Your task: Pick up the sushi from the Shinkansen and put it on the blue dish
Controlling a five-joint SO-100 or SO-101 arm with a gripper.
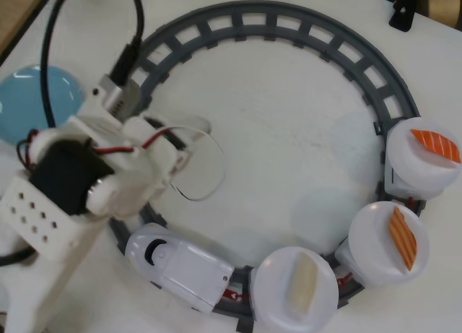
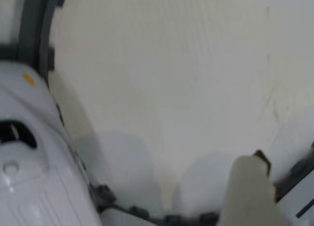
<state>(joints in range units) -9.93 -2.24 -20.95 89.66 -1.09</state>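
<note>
a: how are the fingers seen?

b: in the overhead view the gripper point(image 1: 193, 154) is seen at about nine o'clock of the ring, pointed inward over bare table. a thin loop-shaped wire point(image 1: 209, 167) is made out, with nothing seen inside it. whether the jaws are parted or closed cannot be told. in the wrist view a blurred pale finger point(image 2: 248, 189) is seen at the lower right, with no object gripped on it.

a: and what is found just beyond them?

b: the white arm point(image 1: 79, 181) is laid across the grey track point(image 1: 289, 22) at eight to nine o'clock. the shinkansen point(image 1: 177, 264) is seen on the track at about seven o'clock, its nose just below the arm; in the wrist view it is shown large and blurred at the left edge point(image 2: 34, 162).

a: where is the sushi placed?

b: the sushi point(image 1: 302, 281) is seen lying on the white plate point(image 1: 271, 293) of the first car, at about six o'clock, well apart from the gripper. two salmon pieces are carried on further plates, one at four o'clock point(image 1: 404, 237) and one at three o'clock point(image 1: 435, 145).

a: and the blue dish?

b: the blue dish point(image 1: 32, 98) is seen outside the ring at about ten o'clock, partly covered by the arm and crossed by a black cable point(image 1: 48, 51). nothing is seen on its visible part.
</note>
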